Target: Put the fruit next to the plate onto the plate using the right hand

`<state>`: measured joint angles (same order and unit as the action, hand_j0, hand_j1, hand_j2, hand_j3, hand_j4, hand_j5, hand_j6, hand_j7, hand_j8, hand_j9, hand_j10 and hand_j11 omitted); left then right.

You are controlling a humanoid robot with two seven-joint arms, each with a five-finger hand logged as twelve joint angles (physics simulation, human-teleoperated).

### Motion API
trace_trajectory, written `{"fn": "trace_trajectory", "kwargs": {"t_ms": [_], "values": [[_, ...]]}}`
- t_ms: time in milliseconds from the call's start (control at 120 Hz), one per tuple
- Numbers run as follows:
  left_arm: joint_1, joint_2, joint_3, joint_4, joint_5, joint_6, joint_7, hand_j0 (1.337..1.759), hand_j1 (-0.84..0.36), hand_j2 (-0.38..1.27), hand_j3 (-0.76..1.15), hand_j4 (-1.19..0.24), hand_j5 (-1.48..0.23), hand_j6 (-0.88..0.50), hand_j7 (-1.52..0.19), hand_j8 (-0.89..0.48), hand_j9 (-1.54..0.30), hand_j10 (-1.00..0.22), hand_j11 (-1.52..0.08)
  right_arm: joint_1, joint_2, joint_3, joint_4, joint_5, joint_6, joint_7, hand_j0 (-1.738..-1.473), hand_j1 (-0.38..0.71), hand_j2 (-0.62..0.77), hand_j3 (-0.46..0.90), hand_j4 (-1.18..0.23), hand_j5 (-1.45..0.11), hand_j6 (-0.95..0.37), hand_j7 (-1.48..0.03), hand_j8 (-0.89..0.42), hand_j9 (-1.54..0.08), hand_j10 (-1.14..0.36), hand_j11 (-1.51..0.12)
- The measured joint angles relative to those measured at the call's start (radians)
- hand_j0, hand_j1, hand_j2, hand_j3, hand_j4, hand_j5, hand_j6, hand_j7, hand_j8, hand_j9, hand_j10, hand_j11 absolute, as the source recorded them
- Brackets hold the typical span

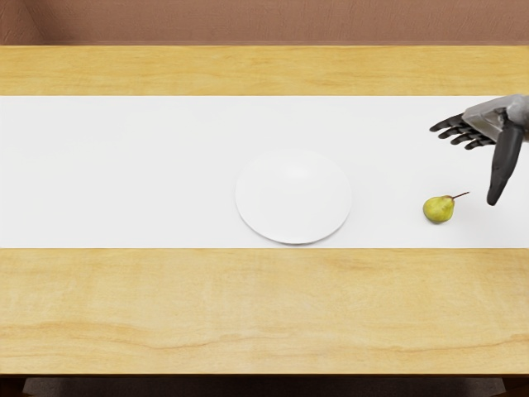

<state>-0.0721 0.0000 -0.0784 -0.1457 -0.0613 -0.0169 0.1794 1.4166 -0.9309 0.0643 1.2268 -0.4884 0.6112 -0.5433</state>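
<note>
Hovering at the table's right edge, the grey robotic right hand (492, 128) spreads empty fingers near the small yellow-green pear (439, 208); open white runner (124, 165) separates pear from round white plate (293, 196).

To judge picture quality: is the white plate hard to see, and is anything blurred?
Head view: the plate merges with the white cloth, outlined only by faint rim shading; the pear and the right robot hand look sharp; no glare.

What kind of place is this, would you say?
Probably a simulated tabletop test setup, not a real dining room: a wooden table with a white runner, one bare white plate, a pear, and a robot's right hand hovering open.
</note>
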Motion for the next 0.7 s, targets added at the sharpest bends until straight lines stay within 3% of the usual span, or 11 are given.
{"fn": "trace_trajectory", "kwargs": {"t_ms": [250,333,525,700], "values": [[0.0,0.0,0.0,0.0,0.0,0.0,0.0,1.658,0.33,0.0,0.0,-0.02,-0.02,-0.02,-0.02,-0.02,-0.02,-0.01,-0.02,-0.013,0.016,0.034,0.014,-0.004,0.0,-0.004,-1.658,-0.35,0.0,0.0,0.0,0.0,-0.01,0.0,-0.01,0.0,0.0,0.0],[0.0,0.0,0.0,0.0,0.0,0.0,0.0,1.658,0.33,0.0,0.0,-0.02,-0.02,-0.02,-0.02,-0.02,-0.02,-0.02,-0.02,-0.017,0.024,0.04,0.026,-0.028,0.0,-0.034,-1.658,-0.35,0.0,0.0,0.0,0.0,-0.01,0.0,-0.01,0.0,0.0,0.0],[0.0,0.0,0.0,0.0,0.0,0.0,0.0,1.658,0.33,0.0,0.0,-0.02,-0.02,-0.02,-0.02,-0.02,-0.02,-0.02,-0.02,-0.048,0.027,0.046,0.229,-0.219,-0.108,-0.062,-1.658,-0.35,0.0,0.0,0.0,0.0,-0.01,0.0,-0.01,0.0,0.0,0.0],[0.0,0.0,0.0,0.0,0.0,0.0,0.0,1.658,0.33,0.0,0.0,-0.02,-0.02,-0.02,-0.02,-0.02,-0.02,-0.02,-0.02,-0.148,0.041,0.044,0.289,-0.364,-0.316,-0.067,-1.658,-0.35,0.0,0.0,-0.01,0.0,-0.01,0.0,-0.01,0.0,0.0,0.0]]}}
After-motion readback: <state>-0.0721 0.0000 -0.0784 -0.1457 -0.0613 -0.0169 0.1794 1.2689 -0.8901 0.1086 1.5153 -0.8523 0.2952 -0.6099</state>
